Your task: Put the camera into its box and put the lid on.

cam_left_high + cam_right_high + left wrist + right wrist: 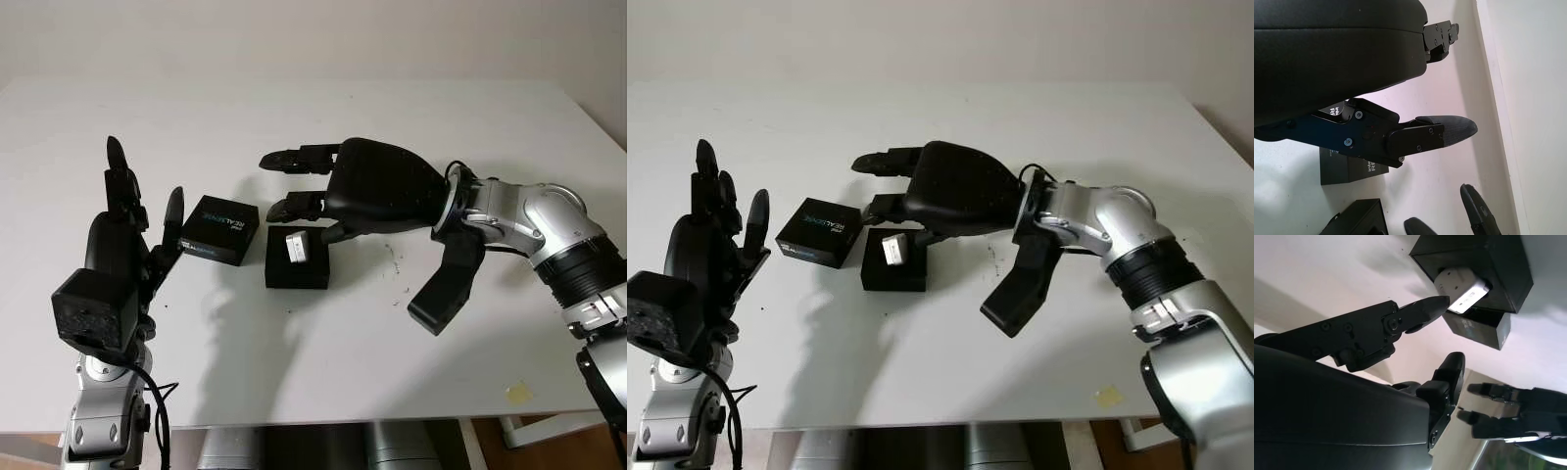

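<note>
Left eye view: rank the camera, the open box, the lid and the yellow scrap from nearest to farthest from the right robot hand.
Measured from the right robot hand:
1. Camera: sitting tilted in the box, just under the fingers.
2. Open box: around the camera, almost as near.
3. Lid: left of the box, towards the open left robot hand.
4. Yellow scrap: near the table's front right edge.

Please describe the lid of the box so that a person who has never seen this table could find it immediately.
On the white table, look between the two black robot hands, near the middle. Two black boxes sit side by side there; the lid is the one nearer the left hand. It carries pale printed lettering on its closed top, while its neighbour, the open box, holds a small white camera.
</note>
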Robot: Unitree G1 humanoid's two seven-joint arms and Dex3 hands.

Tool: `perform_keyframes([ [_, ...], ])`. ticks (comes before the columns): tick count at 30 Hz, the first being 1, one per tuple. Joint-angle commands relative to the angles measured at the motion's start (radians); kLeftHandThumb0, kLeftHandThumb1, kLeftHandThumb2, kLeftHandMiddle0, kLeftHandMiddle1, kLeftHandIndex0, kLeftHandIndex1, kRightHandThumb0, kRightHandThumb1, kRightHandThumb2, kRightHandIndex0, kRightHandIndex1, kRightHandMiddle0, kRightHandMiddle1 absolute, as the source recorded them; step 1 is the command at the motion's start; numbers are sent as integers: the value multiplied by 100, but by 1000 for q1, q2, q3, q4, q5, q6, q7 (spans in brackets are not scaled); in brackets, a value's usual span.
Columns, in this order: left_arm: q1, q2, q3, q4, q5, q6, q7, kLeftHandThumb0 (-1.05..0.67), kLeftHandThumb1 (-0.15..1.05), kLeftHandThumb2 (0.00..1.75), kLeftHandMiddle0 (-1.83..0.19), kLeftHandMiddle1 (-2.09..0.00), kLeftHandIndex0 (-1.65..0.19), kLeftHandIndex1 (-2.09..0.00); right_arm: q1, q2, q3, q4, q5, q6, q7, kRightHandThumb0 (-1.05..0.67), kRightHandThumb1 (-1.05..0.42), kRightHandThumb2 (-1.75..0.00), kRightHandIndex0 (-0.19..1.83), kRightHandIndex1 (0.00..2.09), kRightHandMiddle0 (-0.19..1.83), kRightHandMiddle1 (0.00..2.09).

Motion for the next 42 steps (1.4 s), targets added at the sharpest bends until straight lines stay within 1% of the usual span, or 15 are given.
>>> perform_keyframes([
  [1,0,-3,-3,-15,6,-10,2,-54,105,52,19,-5,19,0,-27,-16,35,11,-46,21,-82,-45,-96,-6,35,5,41,79],
  [3,1,-3,-5,-18,12,-4,6,-54,105,53,19,-5,19,0,-30,-17,67,24,-84,43,-137,-45,-98,-6,32,4,32,101],
  [4,1,-4,-6,-17,14,-4,7,-54,105,53,18,-5,19,0,-32,-16,82,31,-100,55,-161,-45,-98,-5,31,4,29,106],
  [6,3,-6,-5,-17,17,-6,9,-54,105,52,18,-5,19,0,-35,-16,107,42,-122,74,-188,-45,-98,-5,30,4,28,112],
  [8,5,-7,-4,-16,17,-9,8,-54,105,52,18,-6,19,0,-38,-16,127,52,-128,82,-193,-45,-99,-6,28,3,26,113],
  [12,7,-12,-4,-15,17,-11,5,-54,105,53,19,-5,19,0,-47,-13,159,81,-136,98,-212,-46,-98,-5,28,4,23,111],
  [22,5,-16,-8,-6,32,-23,13,-55,105,52,18,-5,19,0,-85,-2,229,157,-155,139,-277,-45,-97,-5,27,4,25,110],
  [25,5,-18,-9,-6,36,-22,15,-55,105,52,17,-6,19,0,-94,-5,244,163,-156,151,-285,-45,-97,-5,24,3,21,103],
  [26,5,-20,-9,-6,35,-22,16,-55,105,52,17,-6,19,-1,-97,-5,247,164,-154,151,-284,-45,-97,-5,24,4,21,100],
  [28,5,-22,-10,-6,35,-21,16,-55,105,52,18,-6,19,-1,-102,-7,251,168,-152,153,-288,-44,-96,-5,23,4,21,87],
  [31,5,-24,-10,-6,36,-22,17,-54,105,52,18,-5,19,0,-107,-9,253,167,-149,158,-299,-44,-97,-6,23,5,22,78],
  [37,8,-25,-8,2,31,-38,15,-55,105,52,18,-5,19,0,-121,-13,243,160,-131,153,-339,-45,-97,-6,22,5,27,78],
  [42,7,-19,-8,7,36,-41,12,-55,105,52,18,-5,19,0,-135,-13,234,158,-107,154,-340,-43,-98,-6,21,5,28,78],
])
